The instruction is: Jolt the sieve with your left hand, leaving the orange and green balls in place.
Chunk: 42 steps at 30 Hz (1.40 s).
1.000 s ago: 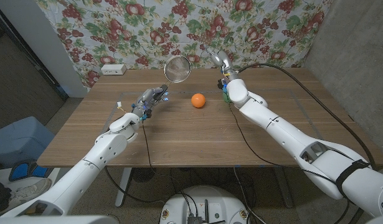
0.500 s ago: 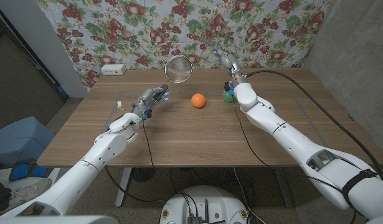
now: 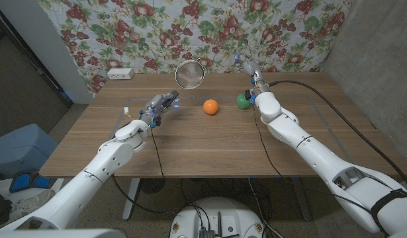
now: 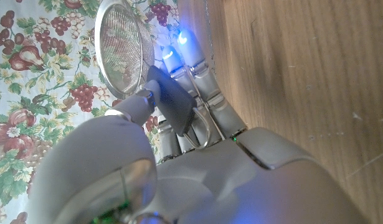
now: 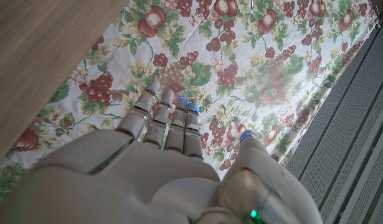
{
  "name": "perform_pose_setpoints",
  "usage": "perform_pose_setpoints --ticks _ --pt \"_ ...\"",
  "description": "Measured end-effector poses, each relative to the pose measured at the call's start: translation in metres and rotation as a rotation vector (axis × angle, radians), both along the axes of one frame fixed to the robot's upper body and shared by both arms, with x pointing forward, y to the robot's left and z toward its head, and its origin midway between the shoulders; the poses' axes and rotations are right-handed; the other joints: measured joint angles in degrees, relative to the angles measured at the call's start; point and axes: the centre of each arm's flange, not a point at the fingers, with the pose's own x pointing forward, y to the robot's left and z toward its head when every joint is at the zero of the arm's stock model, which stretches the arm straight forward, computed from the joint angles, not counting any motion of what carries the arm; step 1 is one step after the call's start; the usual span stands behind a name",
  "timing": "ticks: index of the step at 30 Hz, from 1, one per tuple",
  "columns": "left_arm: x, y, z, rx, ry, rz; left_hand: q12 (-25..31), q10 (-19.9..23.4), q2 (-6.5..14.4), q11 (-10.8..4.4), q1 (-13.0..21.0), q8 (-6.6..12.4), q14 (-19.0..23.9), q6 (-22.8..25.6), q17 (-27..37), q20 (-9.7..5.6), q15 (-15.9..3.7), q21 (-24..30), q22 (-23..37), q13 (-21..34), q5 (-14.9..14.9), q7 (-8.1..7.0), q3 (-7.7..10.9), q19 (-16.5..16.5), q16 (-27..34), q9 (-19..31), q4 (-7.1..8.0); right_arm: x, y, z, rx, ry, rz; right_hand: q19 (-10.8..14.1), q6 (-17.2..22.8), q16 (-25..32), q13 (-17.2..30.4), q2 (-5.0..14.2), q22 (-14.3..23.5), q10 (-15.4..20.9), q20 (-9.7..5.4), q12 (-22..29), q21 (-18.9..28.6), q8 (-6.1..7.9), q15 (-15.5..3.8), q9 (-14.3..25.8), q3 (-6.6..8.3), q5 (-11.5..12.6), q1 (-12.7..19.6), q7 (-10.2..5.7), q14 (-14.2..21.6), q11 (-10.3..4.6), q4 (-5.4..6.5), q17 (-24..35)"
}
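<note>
A floral cloth [image 3: 190,30] printed with fruit hangs behind your wooden counter [image 3: 210,142], and a small white box [image 3: 120,73] sits at the counter's far left corner. Your left hand [image 3: 160,106] is left of centre, and its fingers [image 4: 191,62] are gripping the dark handle [image 4: 169,106] of the sieve [image 3: 188,73]. In the left wrist view you can see the thumb pressing that handle against the other fingers. The sieve's round mesh bowl is raised above the far edge of the counter, showing against the cloth. The orange ball [image 3: 210,106] lies on the counter near the middle, just right of your left hand and apart from it. The green ball [image 3: 243,101] lies further right, just beside your right wrist. Your right hand [image 3: 246,66] is lifted at the far edge with its fingers [image 5: 172,121] stretched out straight and close together toward the cloth, holding nothing.
</note>
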Motion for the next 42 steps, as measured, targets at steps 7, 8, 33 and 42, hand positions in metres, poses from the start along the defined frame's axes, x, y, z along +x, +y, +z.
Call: perform_pose_setpoints --ticks 7,8,33,42 --pt "-0.005 0.002 0.006 0.022 0.014 0.020 0.0 0.2 -0.1 0.21 0.1 -0.07 0.0 0.0 0.0 0.00 0.00 0.5 0.0 0.0 0.2 0.00 -0.01 0.0 0.0 0.1 -0.01 -0.003 -0.012 -0.004 0.039 -0.008 -0.014 0.0 0.0 0.0 -0.1 0.00 0.0 0.0 0.00 0.0 0.0 0.00 0.00 0.0 0.17 0.0 0.0 0.00 0.0 0.00 0.18 0.0" --pt "-0.006 0.003 0.006 0.027 0.025 0.028 0.0 0.2 -0.1 0.20 0.1 -0.07 0.0 0.0 0.0 0.00 0.00 0.6 0.0 0.0 0.2 0.00 -0.01 0.0 0.0 0.1 -0.01 -0.003 -0.014 -0.006 0.043 -0.006 -0.018 0.0 0.0 0.0 -0.1 0.00 0.0 0.0 0.00 0.0 0.0 0.00 0.00 0.0 0.22 0.0 0.0 0.00 0.0 0.00 0.22 0.0" --pt "-0.007 0.011 0.010 0.066 0.203 0.085 -0.6 0.5 -0.1 0.51 0.1 -0.80 0.0 0.0 0.0 0.00 0.03 1.7 0.0 0.0 0.4 0.01 -0.10 0.0 -0.2 0.1 -0.08 -0.005 -0.053 -0.022 0.142 0.021 -0.088 0.0 0.3 -0.5 -0.3 -0.01 0.0 0.1 0.00 0.0 0.0 0.00 0.20 -0.3 0.71 0.0 0.0 0.31 0.2 0.11 -0.24 0.0" --pt "-0.003 0.013 0.013 0.081 0.240 0.087 -1.1 1.0 -0.1 0.63 0.1 -0.95 0.6 0.3 0.0 0.00 -0.09 2.1 -0.3 0.0 0.5 0.29 -0.17 0.0 -0.3 0.1 -0.03 -0.003 -0.063 -0.027 0.173 0.041 -0.094 0.0 0.3 -0.5 -0.6 -0.01 0.0 0.1 0.00 0.0 0.0 0.00 0.20 -0.3 1.02 0.0 0.0 0.31 0.2 0.11 -0.55 0.0"
